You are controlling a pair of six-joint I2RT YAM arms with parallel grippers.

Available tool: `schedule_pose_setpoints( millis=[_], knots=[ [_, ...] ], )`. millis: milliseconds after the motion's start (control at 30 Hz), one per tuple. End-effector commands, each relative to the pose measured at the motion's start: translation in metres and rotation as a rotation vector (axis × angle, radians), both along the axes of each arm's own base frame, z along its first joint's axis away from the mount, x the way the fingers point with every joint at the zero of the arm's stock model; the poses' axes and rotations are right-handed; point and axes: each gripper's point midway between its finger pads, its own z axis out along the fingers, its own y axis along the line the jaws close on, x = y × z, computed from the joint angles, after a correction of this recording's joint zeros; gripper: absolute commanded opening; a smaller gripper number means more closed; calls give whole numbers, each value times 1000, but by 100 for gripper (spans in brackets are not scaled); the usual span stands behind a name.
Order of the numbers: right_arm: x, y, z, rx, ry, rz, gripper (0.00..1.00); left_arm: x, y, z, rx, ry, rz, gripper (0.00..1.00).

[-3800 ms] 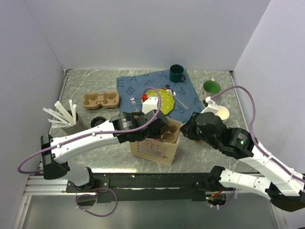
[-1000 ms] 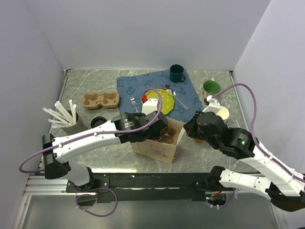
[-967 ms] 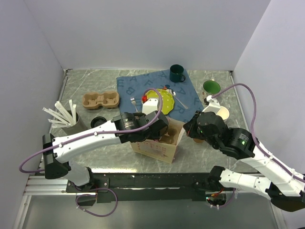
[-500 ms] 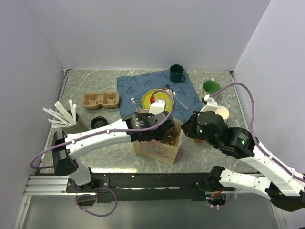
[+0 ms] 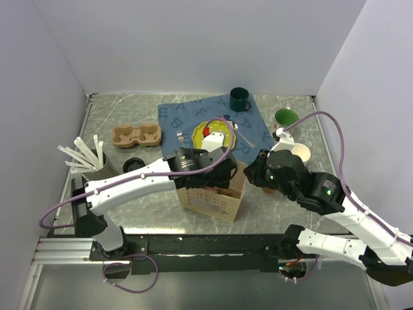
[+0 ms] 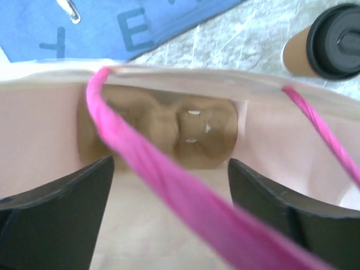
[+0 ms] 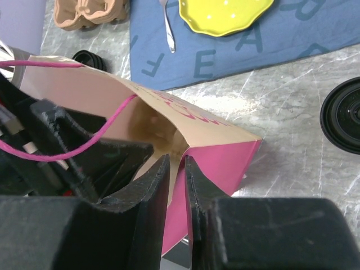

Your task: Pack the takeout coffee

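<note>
Bag: the pink-and-white paper bag (image 5: 210, 203) stands open-mouthed between the two arms.
Left gripper (image 6: 169, 169): over the bag's mouth, jaws spread wide and gripping nothing; a pink handle (image 6: 146, 169) crosses between them.
Right gripper (image 7: 177, 169): at the bag's right rim, jaws a narrow slit apart, the rim running into the slit.
Takeout coffee (image 6: 329, 42): upright, lid on, outside the bag, near its right side.
Inside the bag: a brown pulp cup carrier (image 6: 163, 132).
</note>
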Motion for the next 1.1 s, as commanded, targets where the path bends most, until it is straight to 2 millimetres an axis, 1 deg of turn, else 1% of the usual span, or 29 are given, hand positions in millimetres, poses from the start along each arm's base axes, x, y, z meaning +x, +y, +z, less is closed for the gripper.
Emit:
schedule_pose_setpoints(
  millis=[0,67,167,200,300,367,400,433,467,500,567,600,667,700,767,800,833,867,933,1000,1033,1067],
  knots=[
    [10,4,24,40,-63,-16,24,-14,9,23,-27,26,-57,91],
    [10,6,24,39,-62,-9,23,-20,8,29,-48,44,-92,93],
    [13,8,22,28,-58,-9,22,-27,2,48,-105,47,-155,95],
    [13,8,21,21,-59,-5,22,-28,0,58,-129,38,-170,95],
    [15,8,21,9,-60,-5,22,-34,-1,70,-161,47,-208,98],
    [16,8,20,0,-59,-8,22,-39,2,71,-167,60,-212,99],
    [18,8,22,0,-67,-9,22,-40,5,64,-152,74,-214,99],
    [17,8,22,1,-70,-6,21,-43,6,61,-155,82,-223,99],
    [19,7,21,0,-70,-12,20,-46,6,63,-172,85,-235,97],
    [19,8,20,-5,-70,-6,18,-50,8,59,-170,101,-240,97],
    [20,9,19,-8,-65,-5,16,-51,10,61,-174,106,-239,97],
    [21,9,20,-8,-64,-7,15,-50,11,67,-181,94,-232,97],
    [21,9,20,-11,-58,-12,13,-46,13,72,-181,81,-221,97],
    [22,10,20,-10,-56,-15,12,-46,10,79,-200,79,-235,97],
    [23,12,23,0,-56,-13,7,-45,8,81,-211,86,-260,97],
    [23,13,24,5,-56,-12,5,-46,4,79,-217,98,-278,97],
    [22,15,26,11,-54,-6,4,-51,1,75,-222,134,-308,97],
    [24,18,29,15,-53,-5,0,-53,-1,72,-217,146,-323,97],
    [25,20,32,26,-46,-9,0,-60,3,56,-182,197,-327,97],
    [26,23,36,39,-41,-14,0,-65,7,46,-156,238,-329,99],
    [27,23,38,42,-40,-18,0,-69,8,45,-160,250,-337,99],
    [28,22,40,42,-37,-34,0,-73,9,44,-161,267,-346,97]
  ],
)
